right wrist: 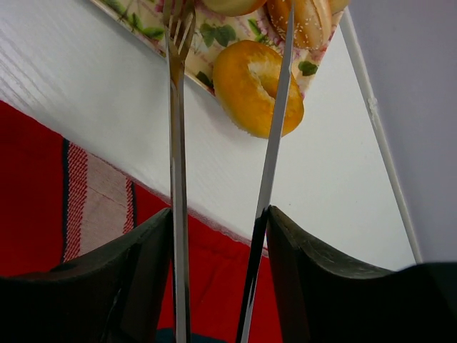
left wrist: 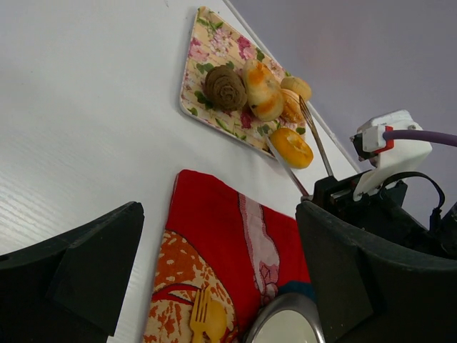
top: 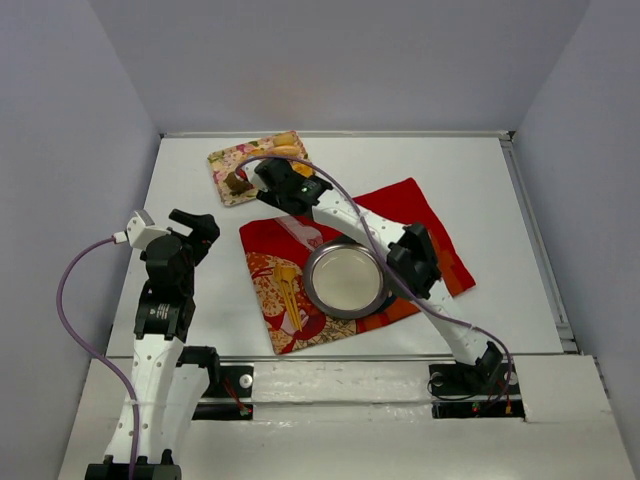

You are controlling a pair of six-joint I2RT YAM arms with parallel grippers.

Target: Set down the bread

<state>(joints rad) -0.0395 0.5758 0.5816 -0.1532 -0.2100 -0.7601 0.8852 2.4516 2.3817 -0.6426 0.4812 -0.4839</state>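
The likeliest slip was a wrong pick. In the right wrist view the tips of the tongs (right wrist: 176, 143) straddled the smooth orange ring roll (right wrist: 250, 86), not the bread (left wrist: 260, 91), so squeezing from there would probably have lifted the wrong piece. The crowding added risk: the bread touched its neighbours, so an arm pushed in beside it could have nudged one off the floral tray (left wrist: 196, 64) or shifted the tray itself. The slim metal arms could also have lost their grip on a rounded, uneven crust on the way to the steel plate (top: 345, 280) at 5 o'clock of the tray.

The right gripper (right wrist: 218, 236) was clamped on the tongs with both arms held between its fingers. Their tips stood apart with nothing caught. The left gripper (left wrist: 218, 236) hung wide open and empty above the bare table left of the red cloth (top: 420, 200).

The bread lay on the tray toward 11 o'clock on the table, pressed against the dark spiral piece (left wrist: 225, 87) at that piece's 3 o'clock. It was round and lumpy, golden-brown with pale whitish patches, and bulkier than the other rolls.
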